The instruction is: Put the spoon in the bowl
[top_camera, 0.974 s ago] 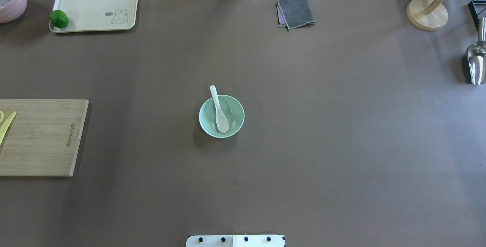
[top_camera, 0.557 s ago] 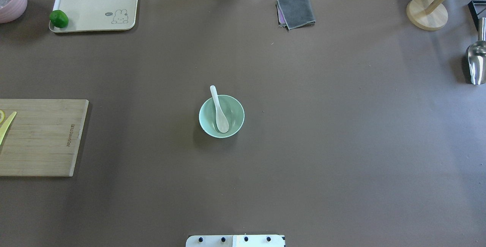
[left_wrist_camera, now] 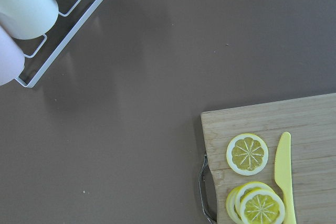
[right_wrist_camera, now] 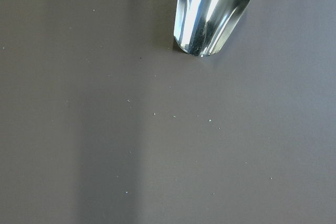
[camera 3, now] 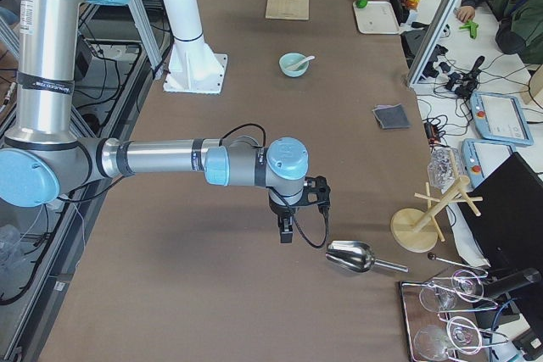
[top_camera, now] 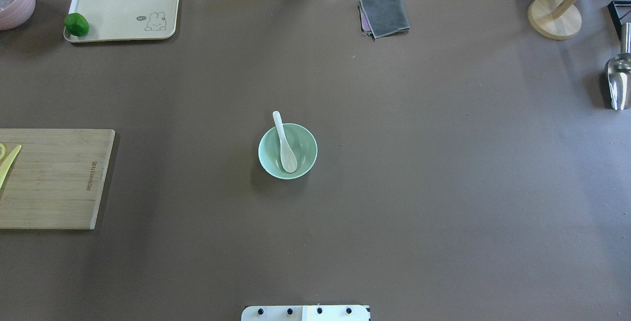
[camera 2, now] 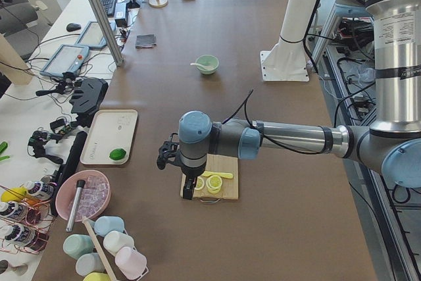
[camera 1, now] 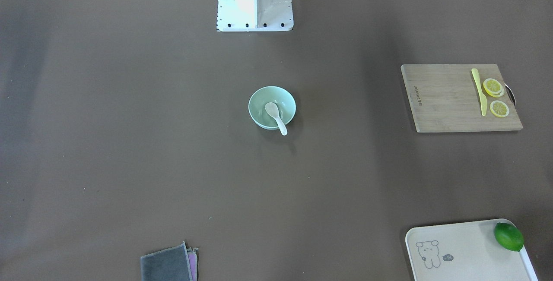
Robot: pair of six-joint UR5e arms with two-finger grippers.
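Spoon (top_camera: pixel 286 147) lies in bowl (top_camera: pixel 266 157), scoop down inside, handle leaning out over the rim on the side away from the robot. Bowl's mid-worktop (top_camera: pixel 443 188), w/ bare surface all round it, so plenty of room every way. Clutter is well off from bowl: cutting board (top_camera: pixel 54 178) at the edge on robot's left, cloth (top_camera: pixel 384 15) & tray (top_camera: pixel 123 8) by the far edge, metal scoop (top_camera: pixel 618 82) far right. Left fingers (camera 2: pixel 189 185) hang over the board and right fingers (camera 3: pixel 287 231) near the metal scoop, both well clear of bowl. Can't tell if either pair is open or closed. Vs 1 s ago: spoon & bowl haven't shifted.
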